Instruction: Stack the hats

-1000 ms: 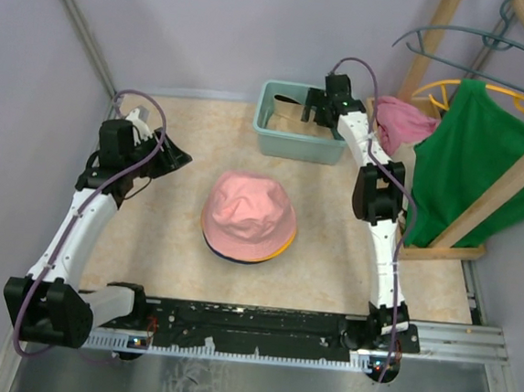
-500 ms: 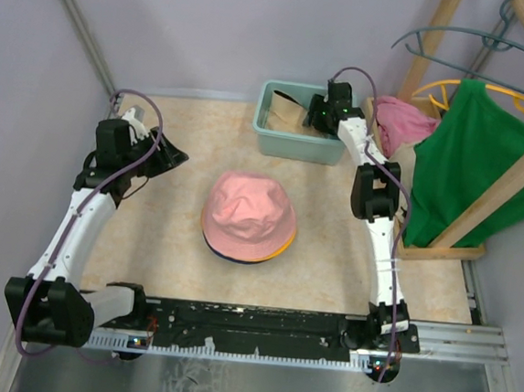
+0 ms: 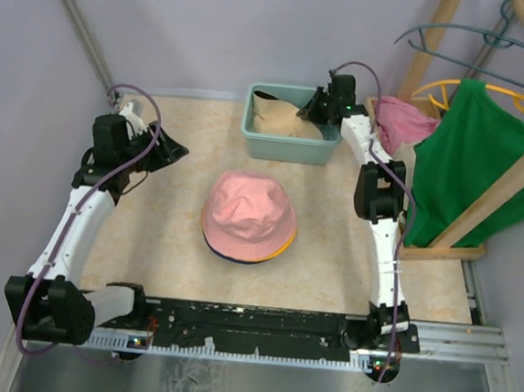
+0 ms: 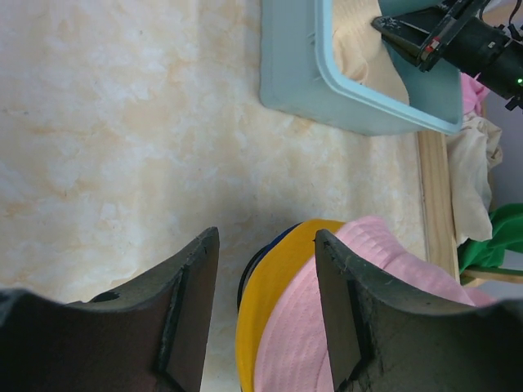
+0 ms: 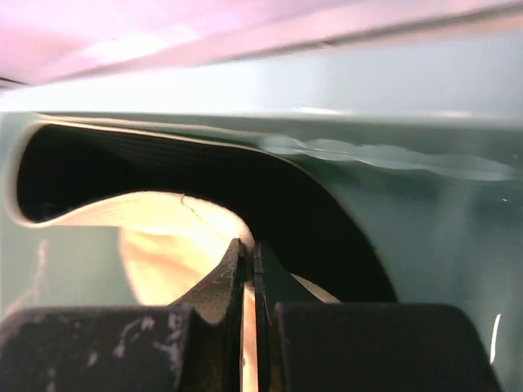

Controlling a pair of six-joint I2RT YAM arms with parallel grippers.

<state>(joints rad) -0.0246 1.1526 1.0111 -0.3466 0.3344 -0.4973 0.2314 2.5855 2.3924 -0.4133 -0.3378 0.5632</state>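
Observation:
A pink hat (image 3: 246, 215) tops a stack in the middle of the table, with a yellow-orange hat brim (image 3: 282, 246) and a navy hat edge (image 3: 223, 255) showing under it. A beige hat (image 3: 278, 117) lies in the teal bin (image 3: 285, 148) at the back. My right gripper (image 3: 317, 109) reaches into the bin and is shut on the beige hat's fabric (image 5: 163, 237), which is pinched at the tips of the right gripper (image 5: 252, 245). My left gripper (image 3: 179, 150) hangs open and empty to the left of the stack. Past the left gripper's tips (image 4: 265, 241) lie the pink hat (image 4: 302, 343) and the yellow-orange brim (image 4: 265, 294).
A wooden rack (image 3: 511, 181) stands at the right with a green shirt (image 3: 477, 151) on a hanger and a pink cloth (image 3: 402, 121) beside the bin. Grey walls close the back and left. The bin's wall (image 5: 409, 163) is close around my right gripper.
My right gripper went from open to shut on the beige hat in the bin. The bin shifted slightly left and the hat bunched up. The left arm barely moved.

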